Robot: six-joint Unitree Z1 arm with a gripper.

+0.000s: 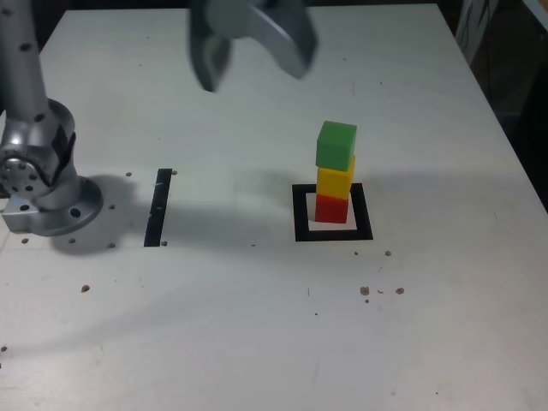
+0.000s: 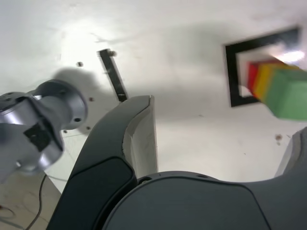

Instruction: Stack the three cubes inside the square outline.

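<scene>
Stack: three cubes stand one upon another as a single column on the white table (image 1: pixel 257 342), right of centre in the exterior view.
Red cube (image 1: pixel 332 208): lowest of the three, resting on the white centre of the square outline (image 1: pixel 300 214).
Yellow cube (image 1: pixel 335 181): middle of the column, directly on the red cube.
Green cube (image 1: pixel 336 145): top of the column, set slightly askew on the yellow cube, with its upper edge leaning a little toward the exterior view's right.
Square outline: black tape frame lying flat on the table; the column stands inside it, nearer the near side of the frame.
Gripper (image 1: pixel 253 47): raised above the table at the far edge of the exterior view, up and to the left of the column and well apart from it; blurred. The jaws stand spread with nothing between them, and the wrist view shows one dark finger (image 2: pixel 129 143) with open air beside it.
Tape strip (image 1: pixel 158 206): straight black strip on the table, left of the outline in the exterior view.
Arm base (image 1: pixel 38 184): grey metal mount at the exterior view's left edge, just left of the strip.
Debris: small dark specks scattered on the table's near half.
</scene>
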